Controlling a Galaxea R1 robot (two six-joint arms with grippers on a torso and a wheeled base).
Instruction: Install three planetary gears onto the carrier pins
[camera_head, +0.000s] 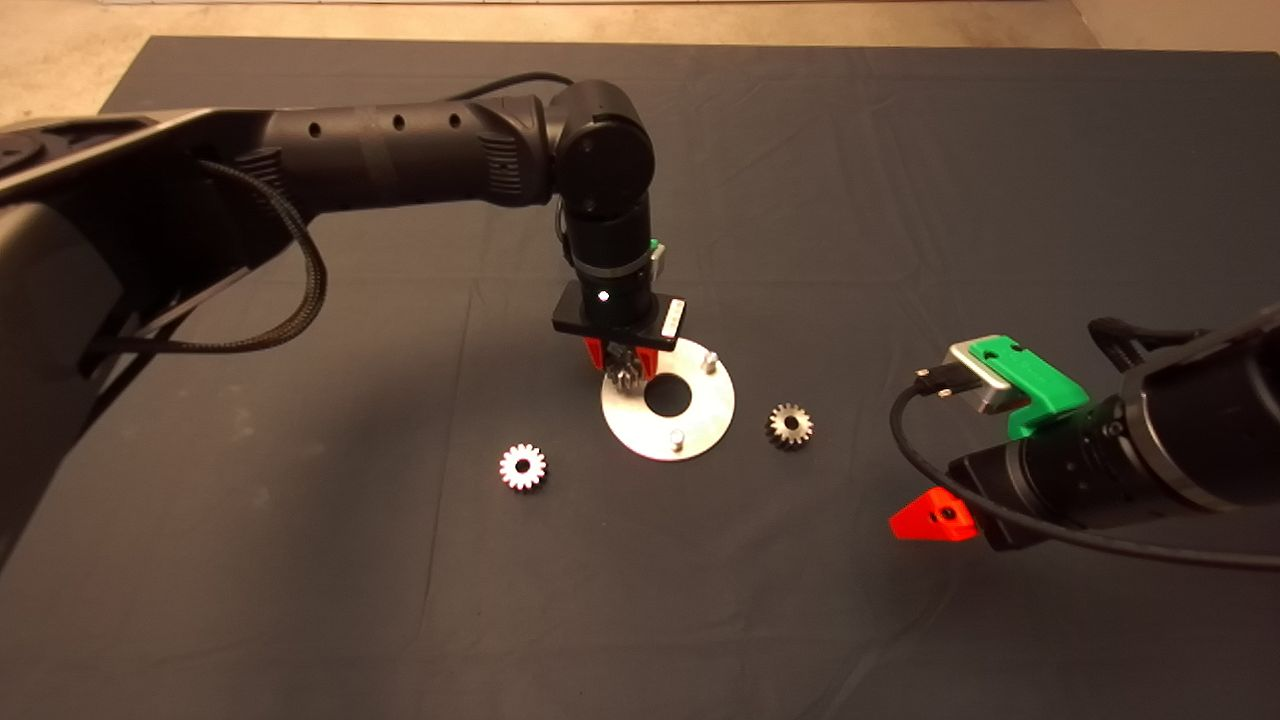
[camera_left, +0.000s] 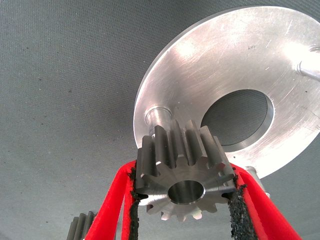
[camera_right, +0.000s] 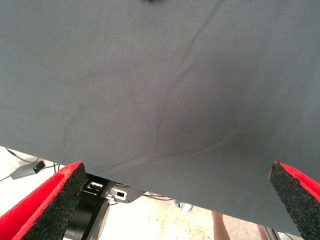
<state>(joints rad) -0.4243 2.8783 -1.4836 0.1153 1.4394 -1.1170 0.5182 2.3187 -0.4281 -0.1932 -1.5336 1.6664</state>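
Planetary gear | left hand clamps it, pointing down over disc | right hand wide open, empty

The right gripper is seen with its two red fingers held wide apart, and nothing is held between them. Black pads are seen on the inner sides. Ahead of the fingers, the dark mat is spread out (a few soft creases are seen in it). Past the mat's edge, near the fingertips, pale floor is seen.
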